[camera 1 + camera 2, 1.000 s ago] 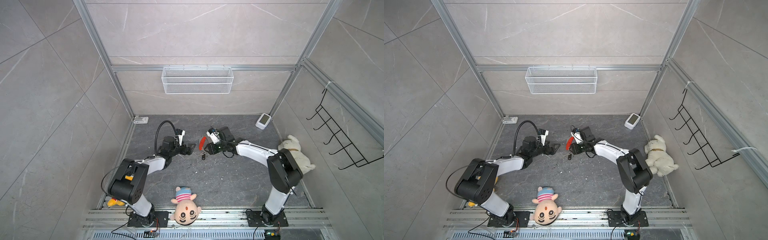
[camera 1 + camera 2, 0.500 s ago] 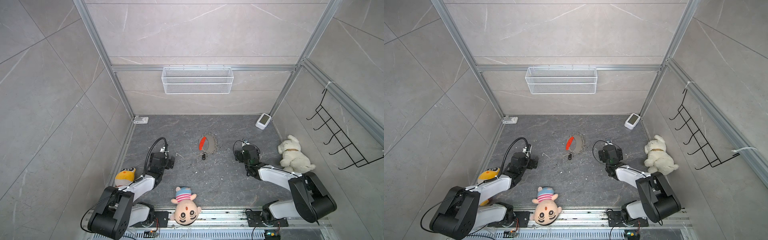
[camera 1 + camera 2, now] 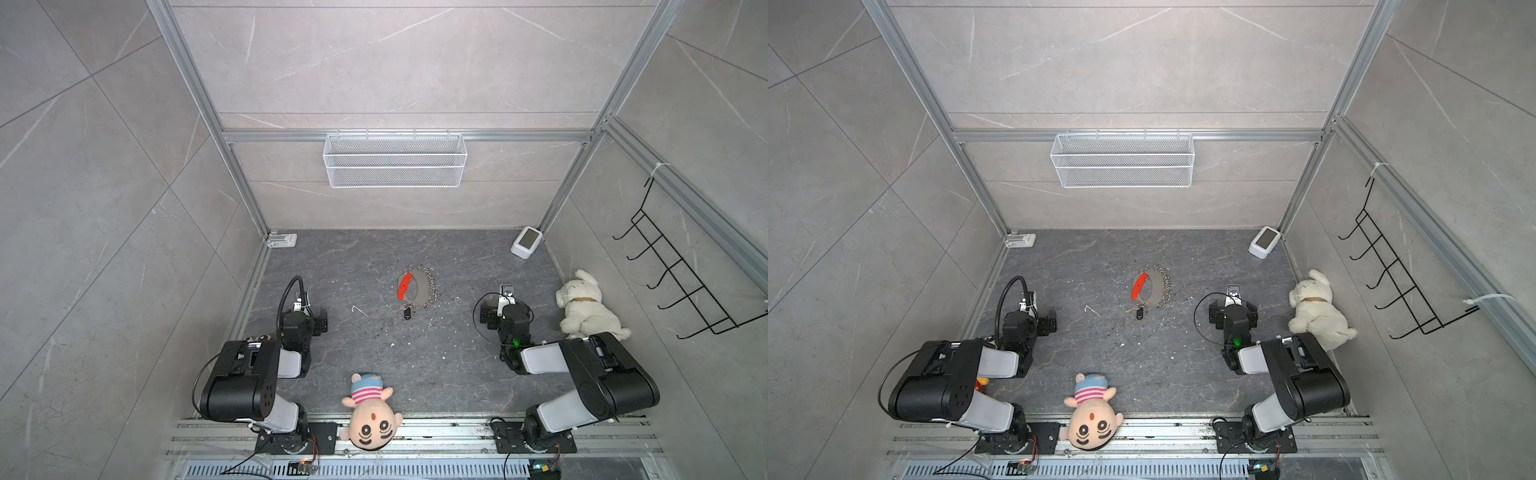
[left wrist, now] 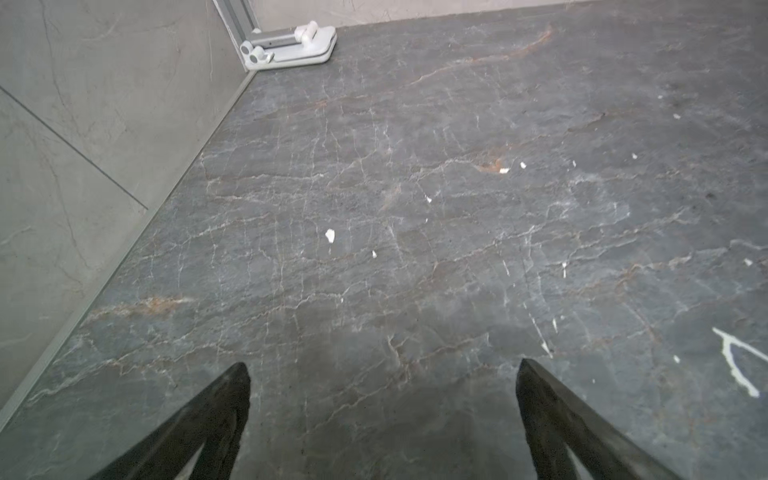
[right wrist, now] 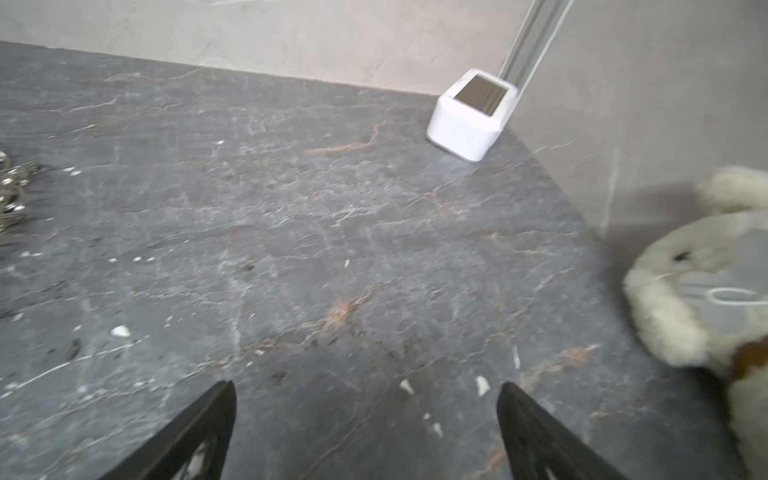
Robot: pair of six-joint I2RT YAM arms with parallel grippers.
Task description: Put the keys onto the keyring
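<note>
The dark stone tabletop is mostly clear around the keyring and keys at its middle; the white plush dog and the striped-cap doll sit at its edges, seemingly to leave working room. The left arm and the right arm are folded close to their bases, well apart from the task's things, which reads as a rest pose. The left gripper stands wide with nothing between its jaws, and the right gripper is likewise wide and empty over bare stone. The keyring lies flat mid-table, between the two arms. The keys lie at its near end, touching or just beside it; whether they are threaded on is too small to tell
</note>
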